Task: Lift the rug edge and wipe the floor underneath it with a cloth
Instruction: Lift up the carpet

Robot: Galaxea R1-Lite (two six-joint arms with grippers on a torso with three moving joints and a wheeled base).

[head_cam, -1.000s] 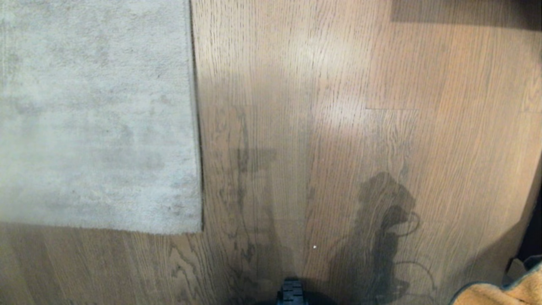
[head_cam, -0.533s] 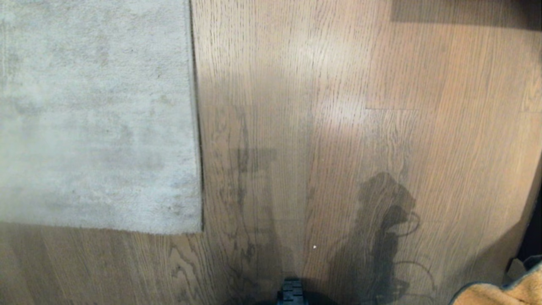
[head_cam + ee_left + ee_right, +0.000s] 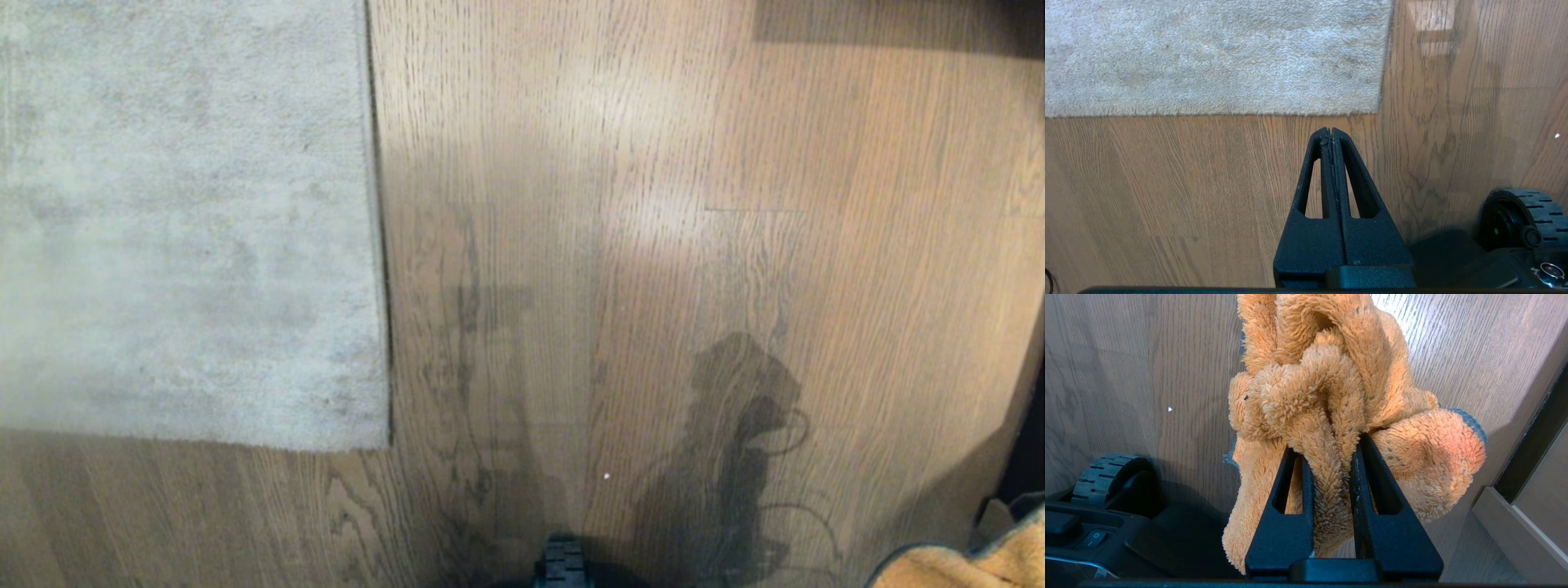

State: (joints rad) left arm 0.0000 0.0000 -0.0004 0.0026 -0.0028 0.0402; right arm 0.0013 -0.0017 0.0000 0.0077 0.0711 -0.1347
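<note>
The pale grey rug [image 3: 180, 220] lies flat at the left of the head view, its square corner and rug edge [image 3: 380, 408] resting on the wood-plank floor [image 3: 669, 245]. In the left wrist view my left gripper [image 3: 1330, 130] is shut and empty, hanging above bare floor [image 3: 1167, 183] a little short of the rug edge [image 3: 1290, 112]. My right gripper [image 3: 1327, 447] is shut on the fluffy orange cloth [image 3: 1323, 388], bunched between the fingers. A fold of the cloth [image 3: 963, 563] shows at the bottom right corner of the head view.
My base's wheel [image 3: 1519, 216] sits on the floor near the rug corner, and shows also in the right wrist view as a wheel [image 3: 1106, 477]. A pale skirting board and dark gap [image 3: 1527, 498] run along the right side.
</note>
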